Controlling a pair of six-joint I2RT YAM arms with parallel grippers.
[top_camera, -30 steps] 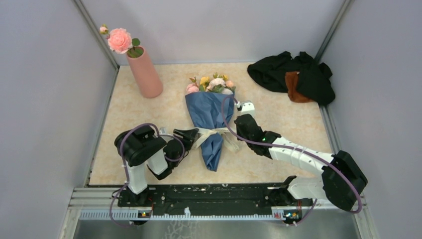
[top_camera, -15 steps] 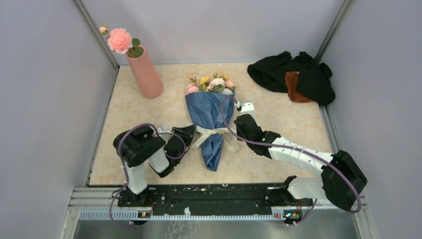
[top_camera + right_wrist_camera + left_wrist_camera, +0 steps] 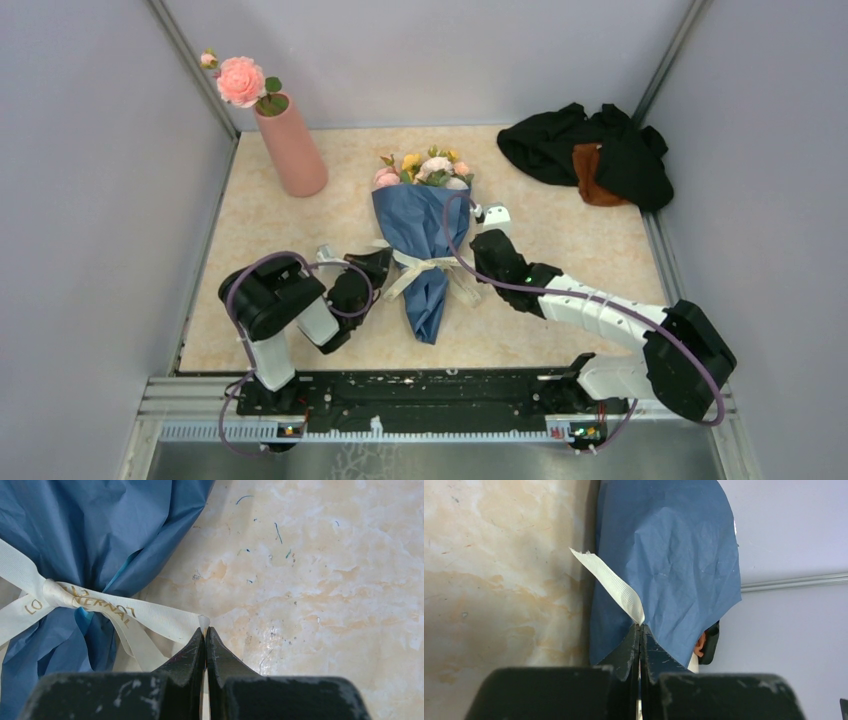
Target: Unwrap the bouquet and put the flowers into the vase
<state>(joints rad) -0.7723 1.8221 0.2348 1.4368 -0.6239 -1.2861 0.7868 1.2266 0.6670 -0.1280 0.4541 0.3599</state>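
Left tool (image 3: 640, 626), right tool (image 3: 205, 629) pinch ribbon (image 3: 150, 616).

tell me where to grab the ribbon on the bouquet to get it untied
Grip the ribbon by its loose tails, not the knot. Each flat end sticks out sideways from the bouquet, so come in low from either side. The left gripper and right gripper each pinch one tail now.
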